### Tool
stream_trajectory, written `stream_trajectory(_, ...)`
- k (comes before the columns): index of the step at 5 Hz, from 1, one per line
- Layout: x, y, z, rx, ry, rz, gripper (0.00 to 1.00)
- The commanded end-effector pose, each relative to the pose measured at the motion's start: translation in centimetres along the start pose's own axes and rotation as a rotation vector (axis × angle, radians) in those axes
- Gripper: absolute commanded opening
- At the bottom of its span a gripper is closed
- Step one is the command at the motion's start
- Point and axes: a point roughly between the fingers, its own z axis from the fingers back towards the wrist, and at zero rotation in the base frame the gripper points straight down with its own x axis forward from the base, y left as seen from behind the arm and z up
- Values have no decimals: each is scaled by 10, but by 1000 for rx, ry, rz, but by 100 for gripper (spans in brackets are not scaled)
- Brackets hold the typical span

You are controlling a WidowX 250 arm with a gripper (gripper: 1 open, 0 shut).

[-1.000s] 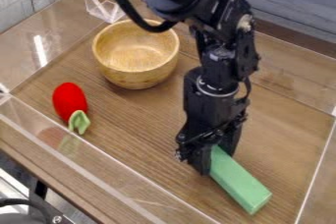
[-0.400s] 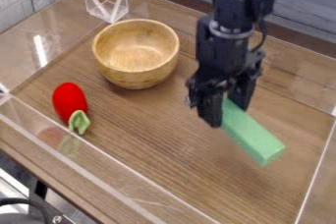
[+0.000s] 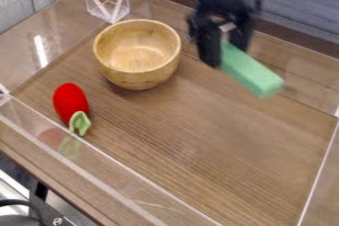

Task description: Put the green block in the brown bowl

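A long green block (image 3: 252, 69) hangs in the air at the upper right, tilted, with its upper end between the black fingers of my gripper (image 3: 220, 44). The gripper is shut on that end and points downward. The brown wooden bowl (image 3: 138, 54) stands on the table to the left of the gripper, a short gap away, and nothing shows inside it. The block's lower end sticks out to the right, away from the bowl.
A red strawberry-like toy (image 3: 69, 101) with a green stem lies at the left near the clear wall (image 3: 79, 161) that rims the wooden table (image 3: 212, 141). A clear folded stand (image 3: 106, 4) sits behind the bowl.
The gripper has lifted the green block off the table and carried it up and back, from the front right toward the bowl's right side. The bowl and the red toy have not moved.
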Motion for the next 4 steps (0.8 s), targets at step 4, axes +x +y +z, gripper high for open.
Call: stream_trajectory(4,93,3,50,-98,-60,158,0)
